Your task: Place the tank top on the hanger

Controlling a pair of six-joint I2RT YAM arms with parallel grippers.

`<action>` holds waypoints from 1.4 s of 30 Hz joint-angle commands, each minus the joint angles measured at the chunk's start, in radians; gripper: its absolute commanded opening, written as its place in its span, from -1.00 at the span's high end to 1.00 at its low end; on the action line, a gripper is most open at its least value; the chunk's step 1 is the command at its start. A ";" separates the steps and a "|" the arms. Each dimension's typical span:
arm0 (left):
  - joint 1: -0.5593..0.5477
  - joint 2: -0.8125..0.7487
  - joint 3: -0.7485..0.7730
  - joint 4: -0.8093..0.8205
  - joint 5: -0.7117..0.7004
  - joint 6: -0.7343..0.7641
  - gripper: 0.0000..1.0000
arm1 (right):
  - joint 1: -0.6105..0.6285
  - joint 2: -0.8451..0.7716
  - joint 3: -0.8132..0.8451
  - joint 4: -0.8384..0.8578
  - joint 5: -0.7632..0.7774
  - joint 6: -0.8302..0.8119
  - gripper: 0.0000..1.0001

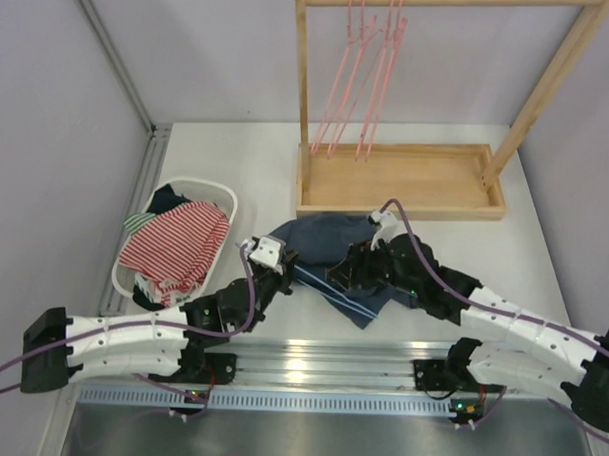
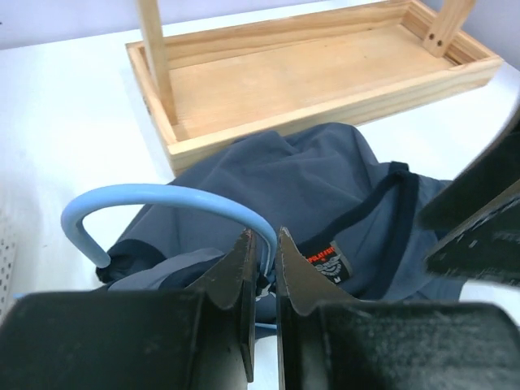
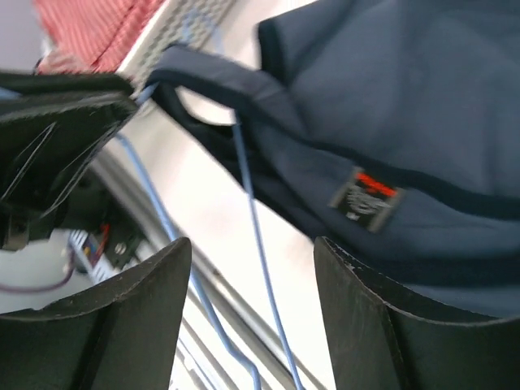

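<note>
Half the threading seems left; the tank top (image 1: 324, 239) lies crumpled on the table (image 1: 237, 156) near the wooden tray (image 1: 406, 182); the left gripper (image 2: 264, 236) pinches the hanger (image 2: 162, 193) below its hook; the right gripper (image 3: 252, 248) gapes empty by the collar; next it likely must seize cloth and draw it over the wire.

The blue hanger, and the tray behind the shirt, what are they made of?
The hanger looks like thin wire with a smooth, light-blue coating, probably plastic or paint: it bends in a neat curve and shines slightly. The tray looks like pale, unpainted wood: you can see grain lines and board joints.
</note>
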 commanded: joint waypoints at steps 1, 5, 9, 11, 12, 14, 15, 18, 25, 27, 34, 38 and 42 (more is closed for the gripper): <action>0.001 0.010 0.045 0.064 -0.111 -0.001 1.00 | 0.005 -0.083 0.084 -0.288 0.286 0.073 -0.24; 0.001 0.032 0.048 0.078 -0.161 -0.010 1.00 | 0.004 -0.149 0.104 -0.516 0.438 0.177 -0.15; -0.001 0.053 0.051 0.089 -0.199 -0.028 1.00 | -0.005 -0.140 0.106 -0.584 0.495 0.222 0.10; 0.001 0.061 0.056 0.090 -0.225 -0.041 1.00 | -0.019 -0.116 0.107 -0.577 0.483 0.224 0.27; -0.001 0.070 0.056 0.098 -0.228 -0.041 1.00 | -0.024 -0.078 0.113 -0.575 0.483 0.222 0.33; 0.001 0.076 0.058 0.101 -0.234 -0.048 1.00 | -0.030 -0.035 0.141 -0.572 0.502 0.216 0.35; 0.001 0.081 0.056 0.110 -0.231 -0.050 1.00 | -0.036 0.007 0.150 -0.566 0.509 0.212 0.35; 0.001 0.082 0.056 0.116 -0.245 -0.054 1.00 | -0.062 0.087 0.193 -0.540 0.499 0.187 0.44; 0.001 0.082 0.055 0.127 -0.248 -0.048 1.00 | -0.070 0.194 0.278 -0.558 0.558 0.170 0.44; 0.001 0.084 0.053 0.127 -0.248 -0.048 1.00 | -0.071 0.228 0.287 -0.560 0.568 0.167 0.43; 0.001 0.076 0.045 0.130 -0.251 -0.053 1.00 | -0.093 0.306 0.287 -0.514 0.562 0.143 0.37; 0.001 0.075 0.042 0.132 -0.253 -0.051 1.00 | -0.102 0.334 0.298 -0.505 0.558 0.129 0.37; 0.001 0.070 0.041 0.132 -0.262 -0.050 1.00 | -0.111 0.306 0.281 -0.506 0.549 0.130 0.66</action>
